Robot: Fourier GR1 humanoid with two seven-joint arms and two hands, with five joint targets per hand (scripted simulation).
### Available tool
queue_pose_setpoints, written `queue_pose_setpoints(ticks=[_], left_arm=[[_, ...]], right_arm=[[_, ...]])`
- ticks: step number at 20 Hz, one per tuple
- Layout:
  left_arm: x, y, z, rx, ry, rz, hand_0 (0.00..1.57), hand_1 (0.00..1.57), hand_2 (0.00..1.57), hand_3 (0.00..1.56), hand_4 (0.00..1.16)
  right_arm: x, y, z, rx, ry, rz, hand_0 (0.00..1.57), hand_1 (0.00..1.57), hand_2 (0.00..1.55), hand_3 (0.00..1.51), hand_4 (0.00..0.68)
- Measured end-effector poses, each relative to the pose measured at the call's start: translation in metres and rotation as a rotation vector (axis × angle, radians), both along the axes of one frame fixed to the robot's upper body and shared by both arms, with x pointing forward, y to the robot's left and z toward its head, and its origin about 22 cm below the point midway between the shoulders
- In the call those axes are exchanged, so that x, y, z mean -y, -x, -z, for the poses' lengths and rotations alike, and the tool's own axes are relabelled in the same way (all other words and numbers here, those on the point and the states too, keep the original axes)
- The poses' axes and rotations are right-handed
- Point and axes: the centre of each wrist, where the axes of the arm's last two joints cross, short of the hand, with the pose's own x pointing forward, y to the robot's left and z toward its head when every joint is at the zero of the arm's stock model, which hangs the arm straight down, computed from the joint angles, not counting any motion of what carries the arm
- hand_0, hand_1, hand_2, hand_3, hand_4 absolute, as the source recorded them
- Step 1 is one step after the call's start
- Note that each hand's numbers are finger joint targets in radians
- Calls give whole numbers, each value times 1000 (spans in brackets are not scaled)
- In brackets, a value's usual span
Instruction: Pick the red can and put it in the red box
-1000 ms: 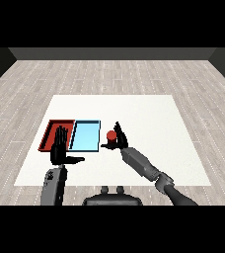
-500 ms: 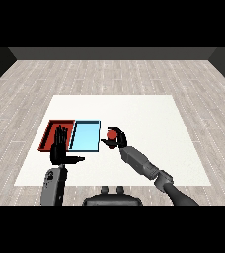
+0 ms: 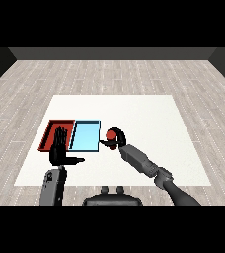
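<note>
The red can [image 3: 112, 134] sits just right of the frame's centre, a little below the middle, inside the right hand [image 3: 117, 141]. The black fingers [image 3: 121, 135] curl over the can's right side and top, and the thumb reaches out at lower left toward the blue tray; only the can's upper left face shows red between them. The can is just beside the right edge of the light blue tray [image 3: 85, 135], not over it. Whether the can touches the table or hangs above it cannot be told from this view.

The red tray [image 3: 49, 134] lies to the left of the blue one, the two touching along their long sides, left of centre in the frame. The left hand [image 3: 59, 150] stands in front of the red tray's lower right part, palm down, its fingers straight and pressed side by side, the thumb sticking out to the right. It holds nothing. Both grey forearms come in from the lower corners.

The table [image 3: 144, 118] is a white rectangle filling the middle of the frame. Around it runs a floor [image 3: 109, 76] of pale grey wooden planks, ending at a dark wall across the upper part of the frame.

Count: one can, two trays, two hands, one table.
</note>
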Motion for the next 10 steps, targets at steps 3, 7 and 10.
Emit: queue_pose_setpoints(ticks=[3, 7, 10], left_arm=[[-5, -4, 1, -1, -5, -4, 0, 0, 0, 0, 0], [-3, -9, 2, -1, -3, -5, 0, 0, 0, 0, 0], [3, -6, 7, -4, 2, 3, 0, 0, 0, 0, 0]], right_arm=[[0, 0, 0, -2, 9, 2, 1548, 1548, 1475, 1411, 558], [-6, 1, -4, 10, 22, 0, 1529, 1529, 1470, 1395, 580], [-10, 0, -9, 48, 23, 8, 1544, 1544, 1468, 1381, 586]])
